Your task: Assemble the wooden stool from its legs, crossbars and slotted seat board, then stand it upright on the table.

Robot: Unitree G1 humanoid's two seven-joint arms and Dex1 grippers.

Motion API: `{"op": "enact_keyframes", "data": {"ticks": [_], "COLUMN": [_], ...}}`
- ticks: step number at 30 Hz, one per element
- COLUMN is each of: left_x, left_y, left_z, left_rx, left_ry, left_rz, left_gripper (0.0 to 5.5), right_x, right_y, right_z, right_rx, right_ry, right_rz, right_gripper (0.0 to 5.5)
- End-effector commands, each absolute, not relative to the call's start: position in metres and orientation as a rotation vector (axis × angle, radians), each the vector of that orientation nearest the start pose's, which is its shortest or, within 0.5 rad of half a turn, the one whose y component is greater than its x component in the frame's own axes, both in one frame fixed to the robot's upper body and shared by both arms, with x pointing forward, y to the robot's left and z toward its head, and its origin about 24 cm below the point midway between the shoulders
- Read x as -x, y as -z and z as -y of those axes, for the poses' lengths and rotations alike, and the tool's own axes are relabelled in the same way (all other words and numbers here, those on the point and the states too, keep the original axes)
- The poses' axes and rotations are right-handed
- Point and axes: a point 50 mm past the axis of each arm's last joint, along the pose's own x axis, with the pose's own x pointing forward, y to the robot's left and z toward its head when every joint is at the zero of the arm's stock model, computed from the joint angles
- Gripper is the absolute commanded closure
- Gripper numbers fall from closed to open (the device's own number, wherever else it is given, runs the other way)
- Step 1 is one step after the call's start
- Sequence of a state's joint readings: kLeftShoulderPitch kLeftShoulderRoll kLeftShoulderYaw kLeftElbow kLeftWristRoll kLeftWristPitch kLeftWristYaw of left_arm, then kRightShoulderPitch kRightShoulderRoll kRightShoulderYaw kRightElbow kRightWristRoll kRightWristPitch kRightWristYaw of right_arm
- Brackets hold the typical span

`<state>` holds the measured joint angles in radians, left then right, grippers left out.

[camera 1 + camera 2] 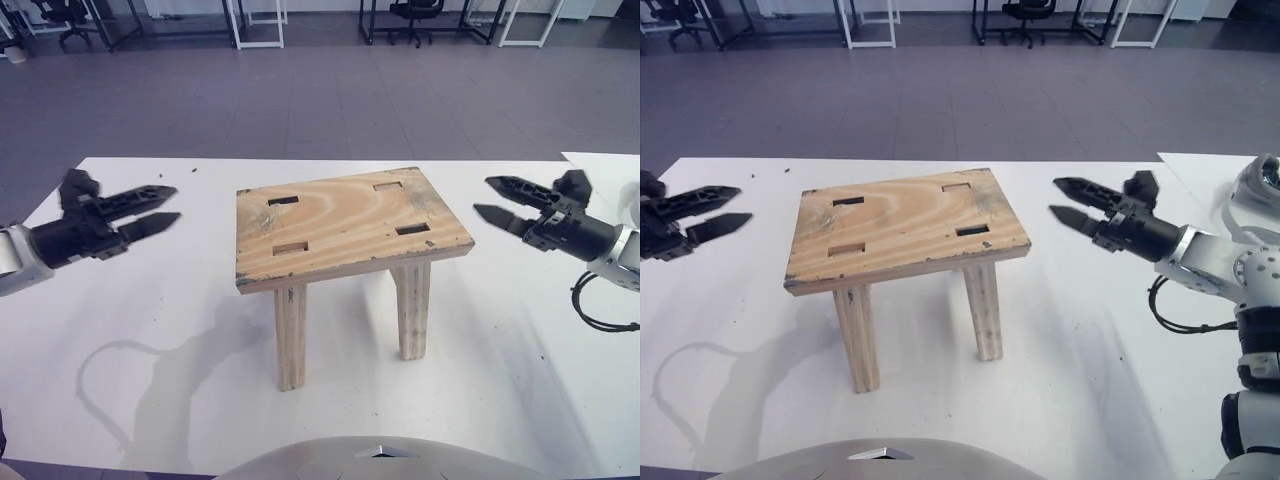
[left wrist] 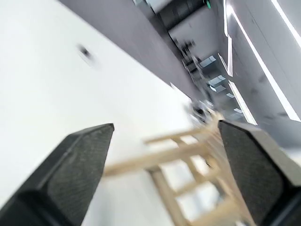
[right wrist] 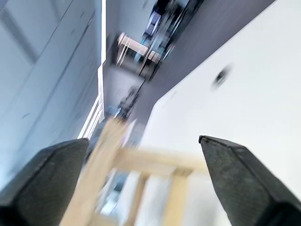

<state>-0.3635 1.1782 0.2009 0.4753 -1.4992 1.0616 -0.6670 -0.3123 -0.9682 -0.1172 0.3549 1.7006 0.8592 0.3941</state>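
Currently stool (image 1: 350,235) upright between left claw (image 1: 177,202) and right claw (image 1: 481,195), touching neither

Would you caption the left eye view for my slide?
Stool upright on table between left gripper and right gripper, jaws open.

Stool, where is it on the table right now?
In the head views the stool stands upright mid-table on the white table, between the open left end effector and the open right end effector, touching neither.
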Motion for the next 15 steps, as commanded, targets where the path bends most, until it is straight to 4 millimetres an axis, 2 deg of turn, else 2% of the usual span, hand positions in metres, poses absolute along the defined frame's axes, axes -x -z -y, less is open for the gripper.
{"op": "enact_keyframes", "data": {"ticks": [1, 2, 4, 6, 8, 11, 15], "left_x": [-0.258, -0.256, -0.255, -0.259, -0.266, -0.287, -0.305], "left_y": [-0.115, -0.1, -0.079, -0.07, -0.068, -0.073, -0.071], "left_z": [-0.356, -0.353, -0.352, -0.356, -0.354, -0.337, -0.31], "left_rx": [0.073, 0.031, -0.222, -0.22, -0.203, -0.212, -0.199], "left_ry": [0.141, 0.09, -0.014, -0.122, -0.147, -0.074, 0.033], "left_rz": [-0.194, -0.174, -0.165, -0.121, -0.089, -0.025, 0.001], "left_gripper": [1.45, 1.45, 1.45, 1.45, 1.45, 1.45, 1.45], "right_x": [-0.265, -0.268, -0.277, -0.289, -0.296, -0.302, -0.302], "right_y": [-0.071, -0.064, -0.055, -0.052, -0.053, -0.057, -0.051], "right_z": [0.305, 0.3, 0.288, 0.276, 0.268, 0.263, 0.267], "right_rx": [-0.336, -0.295, -0.207, -0.119, -0.032, 0.033, 0.081], "right_ry": [-0.023, -0.003, 0.002, -0.018, -0.039, -0.007, 0.059], "right_rz": [-0.179, -0.156, -0.121, -0.093, -0.062, 0.01, 0.029], "right_gripper": [1.14, 1.14, 1.14, 1.14, 1.14, 1.14, 1.14]}}
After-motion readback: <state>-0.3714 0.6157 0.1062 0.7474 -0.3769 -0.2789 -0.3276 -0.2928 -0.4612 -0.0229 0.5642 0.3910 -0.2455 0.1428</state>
